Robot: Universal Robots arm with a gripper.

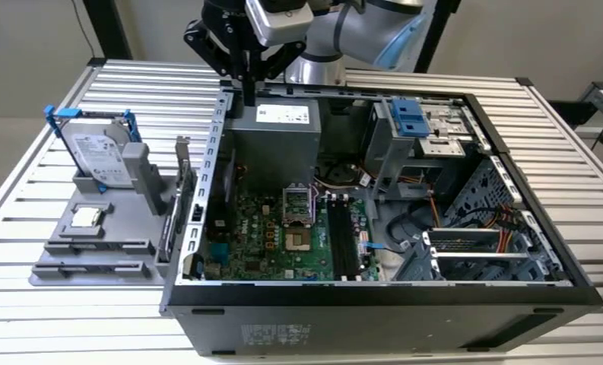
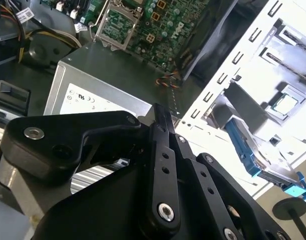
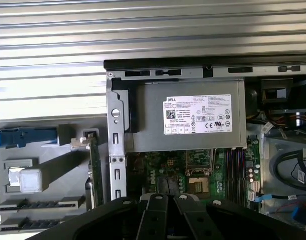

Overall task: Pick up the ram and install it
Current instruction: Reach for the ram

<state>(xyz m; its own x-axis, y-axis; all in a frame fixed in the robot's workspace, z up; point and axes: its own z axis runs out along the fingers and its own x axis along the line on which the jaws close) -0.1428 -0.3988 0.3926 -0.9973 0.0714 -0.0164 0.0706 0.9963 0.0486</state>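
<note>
Here the black jointed metal gripper (image 1: 249, 95) is hanging, fingers pressed together on nothing, at the exterior view's upper middle over the open black steel computer case (image 1: 382, 304). The thin, flat circuit-board ram (image 1: 185, 209) is standing edge-on in the grey moulded tray (image 1: 48, 275) at centre left; the first wrist view is showing its green edge.
</note>
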